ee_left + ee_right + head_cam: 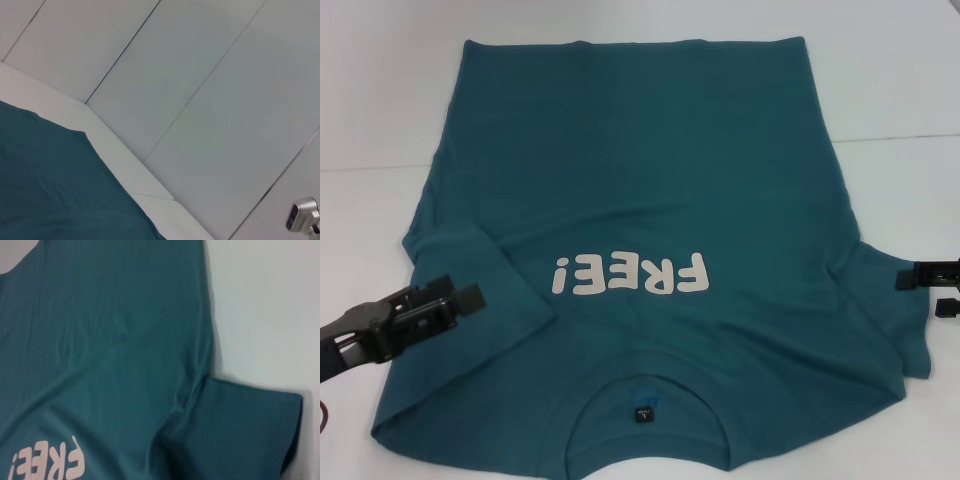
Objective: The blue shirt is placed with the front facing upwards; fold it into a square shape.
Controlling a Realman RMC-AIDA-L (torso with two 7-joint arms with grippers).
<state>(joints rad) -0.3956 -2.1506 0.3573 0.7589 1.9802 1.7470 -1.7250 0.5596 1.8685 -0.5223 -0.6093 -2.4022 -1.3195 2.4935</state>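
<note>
The blue shirt (pixel 640 170) lies flat on the white table (pixel 900 80), front up, with its white "FREE!" print (pixel 630 273) upside down to me and its collar label (pixel 645 411) at the near edge. Its left side is folded inward along a slanted crease. My left gripper (pixel 460 296) hovers open over that folded left part, holding nothing. At the far right my right gripper (pixel 932 290) stands open beside the spread right sleeve (pixel 885 320). The right wrist view shows the shirt (pixel 115 340), that sleeve (pixel 245 430) and part of the print (pixel 47 465). The left wrist view catches a shirt (pixel 50 185) corner.
Bare white table surrounds the shirt on the left, right and far side. In the left wrist view the table edge (pixel 115 150) meets pale wall panels (pixel 210 100), and a small silver device (pixel 302 215) sits at the corner.
</note>
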